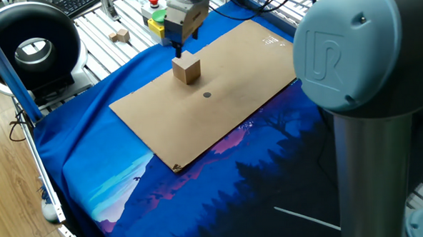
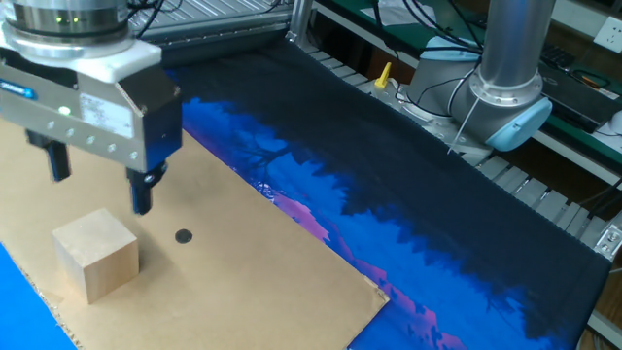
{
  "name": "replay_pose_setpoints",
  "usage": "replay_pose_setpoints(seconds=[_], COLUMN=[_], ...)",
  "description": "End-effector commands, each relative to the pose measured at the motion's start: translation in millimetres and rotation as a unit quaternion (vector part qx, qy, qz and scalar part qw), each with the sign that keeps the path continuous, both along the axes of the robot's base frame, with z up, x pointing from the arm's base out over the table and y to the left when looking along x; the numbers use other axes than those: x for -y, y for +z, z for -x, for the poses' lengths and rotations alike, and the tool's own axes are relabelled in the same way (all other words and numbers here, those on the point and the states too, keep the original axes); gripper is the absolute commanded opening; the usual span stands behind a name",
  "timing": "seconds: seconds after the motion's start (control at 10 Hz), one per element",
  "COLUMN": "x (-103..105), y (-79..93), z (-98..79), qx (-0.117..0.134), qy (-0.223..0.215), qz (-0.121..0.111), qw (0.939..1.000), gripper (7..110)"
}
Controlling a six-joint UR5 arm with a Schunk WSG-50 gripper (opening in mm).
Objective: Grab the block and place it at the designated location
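The block (image 1: 186, 68) is a light-tan wooden cube resting on the cardboard sheet (image 1: 197, 119). It also shows in the other fixed view (image 2: 95, 255). The dark grey dot (image 1: 207, 95) lies on the cardboard a short way from the block, apart from it, and also shows in the other fixed view (image 2: 183, 235). My gripper (image 2: 99, 180) is open and empty. It hangs just above the block, its fingertips (image 2: 141, 197) clear of the block's top. In one fixed view the gripper (image 1: 178, 50) is right behind the block.
The cardboard lies on a blue printed cloth (image 1: 128, 179). A smaller pale cube (image 1: 122, 35) and a button box (image 1: 154, 10) sit on the slatted table behind. A black ring-shaped device (image 1: 29, 41) stands far left. The arm's grey base (image 1: 359, 62) fills the right foreground.
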State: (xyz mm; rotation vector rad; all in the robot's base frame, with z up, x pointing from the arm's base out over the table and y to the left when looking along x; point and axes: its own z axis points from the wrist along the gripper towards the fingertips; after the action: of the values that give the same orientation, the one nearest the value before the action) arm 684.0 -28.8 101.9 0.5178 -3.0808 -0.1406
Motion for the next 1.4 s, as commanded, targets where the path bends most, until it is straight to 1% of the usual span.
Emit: replay_pose_setpoints(seconds=[0.0, 0.1, 0.2, 0.3, 0.4, 0.5, 0.6, 0.9, 1.0, 1.1, 1.2, 1.3], x=[15.8, 17.1, 17.0, 7.4, -9.5, -14.6, -15.8, -20.6, -19.1, -9.2, -7.1, -7.1], y=[10.7, 13.9, 13.6, 14.0, 13.9, 13.6, 13.6, 13.5, 11.8, 8.8, 8.5, 8.6], z=[-2.1, -0.3, 0.8, 1.6, -2.3, -4.9, -3.5, -0.4, -1.2, -1.4, 0.8, 1.6], qx=[0.007, 0.005, 0.002, -0.001, 0.003, 0.007, 0.002, -0.006, -0.005, -0.005, -0.010, -0.012], qy=[-0.069, -0.078, -0.087, -0.087, -0.082, -0.085, -0.096, -0.097, -0.100, -0.112, -0.120, -0.122], qz=[0.033, 0.042, 0.042, 0.023, -0.012, -0.023, -0.025, -0.035, -0.032, -0.012, -0.007, -0.007], qw=[0.9971, 0.9960, 0.9954, 0.9960, 0.9966, 0.9961, 0.9950, 0.9947, 0.9944, 0.9936, 0.9927, 0.9925], gripper=[7, 7, 7, 7, 22, 22, 107, 107, 88, 88, 88, 88])
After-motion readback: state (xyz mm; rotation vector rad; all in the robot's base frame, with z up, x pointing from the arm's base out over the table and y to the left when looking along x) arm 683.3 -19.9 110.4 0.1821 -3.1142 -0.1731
